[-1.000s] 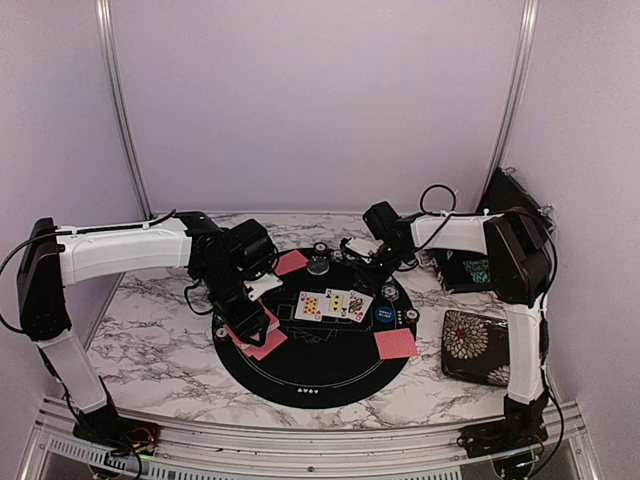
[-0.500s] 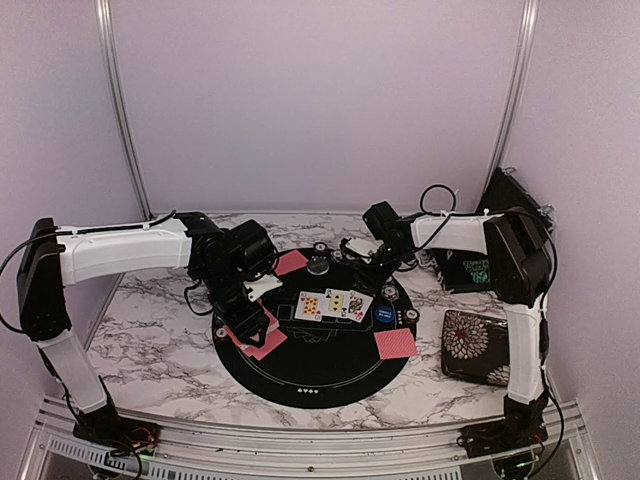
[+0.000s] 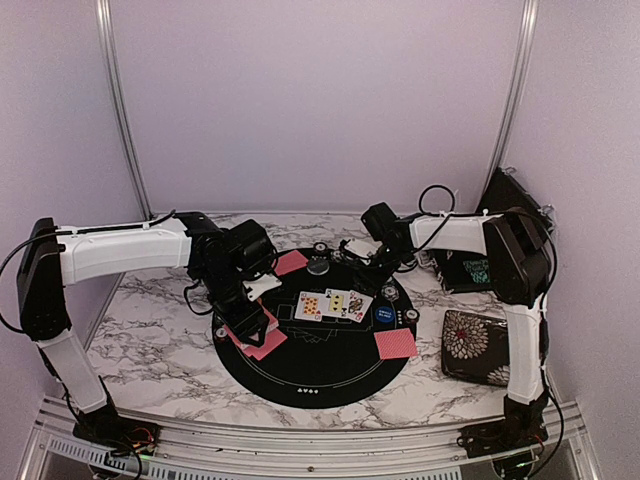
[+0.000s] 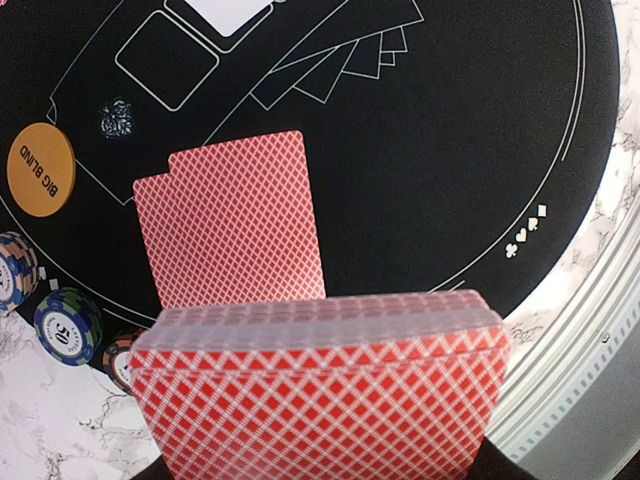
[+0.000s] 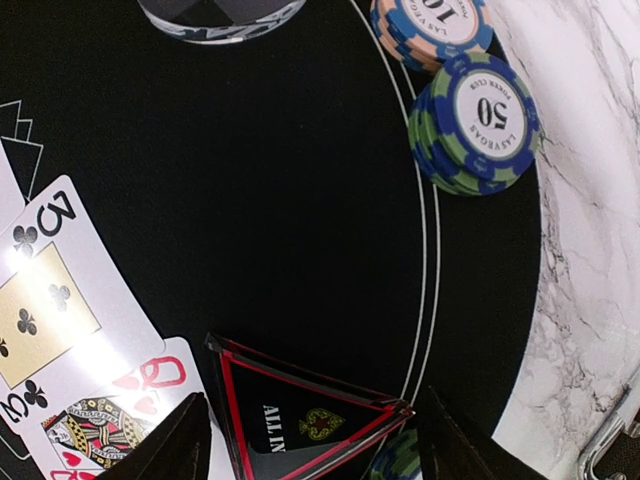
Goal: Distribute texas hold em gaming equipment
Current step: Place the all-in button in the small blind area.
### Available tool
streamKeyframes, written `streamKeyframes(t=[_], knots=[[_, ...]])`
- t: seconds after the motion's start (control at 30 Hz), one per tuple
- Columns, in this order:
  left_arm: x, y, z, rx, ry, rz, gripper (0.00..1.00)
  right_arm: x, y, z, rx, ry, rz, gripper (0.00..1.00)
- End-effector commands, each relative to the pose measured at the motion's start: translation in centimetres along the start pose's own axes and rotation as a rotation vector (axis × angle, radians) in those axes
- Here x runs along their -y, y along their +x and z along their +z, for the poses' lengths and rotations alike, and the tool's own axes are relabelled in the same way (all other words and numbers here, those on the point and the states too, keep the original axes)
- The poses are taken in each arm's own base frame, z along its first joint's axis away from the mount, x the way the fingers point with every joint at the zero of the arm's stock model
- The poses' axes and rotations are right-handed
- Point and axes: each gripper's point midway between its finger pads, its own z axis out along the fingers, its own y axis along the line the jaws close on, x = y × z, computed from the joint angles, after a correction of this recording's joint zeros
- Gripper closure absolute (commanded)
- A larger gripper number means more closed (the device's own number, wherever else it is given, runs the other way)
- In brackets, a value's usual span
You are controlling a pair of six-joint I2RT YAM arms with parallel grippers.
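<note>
nearest the arm bases, face-down cards (image 3: pixel 395 344) already lie on the black mat (image 3: pixel 310 378). the left fingers (image 3: pixel 248 312) clamp the red-backed deck (image 4: pixel 320 400) just above a dealt pair (image 4: pixel 235 215), near the orange button (image 4: pixel 40 170). farther in, three face-up cards (image 3: pixel 333 303) and the blue button (image 3: pixel 383 316) sit mid-mat. at the far side the right fingers (image 5: pixel 170 450) stand wide either side of the triangle marker (image 5: pixel 300 410), near the chip stacks (image 5: pixel 480 120); gripping or merely flanking, i cannot tell. the step looks like placing that marker, and the next move calls for a clean lift away without nudging it.
</note>
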Motion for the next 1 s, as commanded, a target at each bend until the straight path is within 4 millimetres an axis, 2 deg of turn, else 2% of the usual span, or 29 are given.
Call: streamKeyframes(t=[0.0, 0.3, 0.67, 0.83, 0.97], knots=[[0.2, -0.1, -0.8, 0.030, 0.012, 0.001, 0.45, 0.1, -1.5, -1.4, 0.034, 0.018, -0.017, 0.31], [0.1, -0.2, -0.8, 0.031, 0.012, 0.000, 0.45, 0.2, -2.2, -2.2, 0.058, 0.021, -0.013, 0.29], [0.2, -0.2, -0.8, 0.030, 0.013, 0.001, 0.45, 0.3, -4.1, -4.7, 0.116, 0.038, 0.027, 0.25], [0.2, -0.2, -0.8, 0.031, 0.017, -0.001, 0.45, 0.6, -5.3, -6.8, 0.149, 0.042, 0.094, 0.24], [0.2, -0.3, -0.8, 0.032, 0.016, -0.003, 0.45, -0.5, -6.4, -9.1, 0.203, -0.032, 0.174, 0.23]])
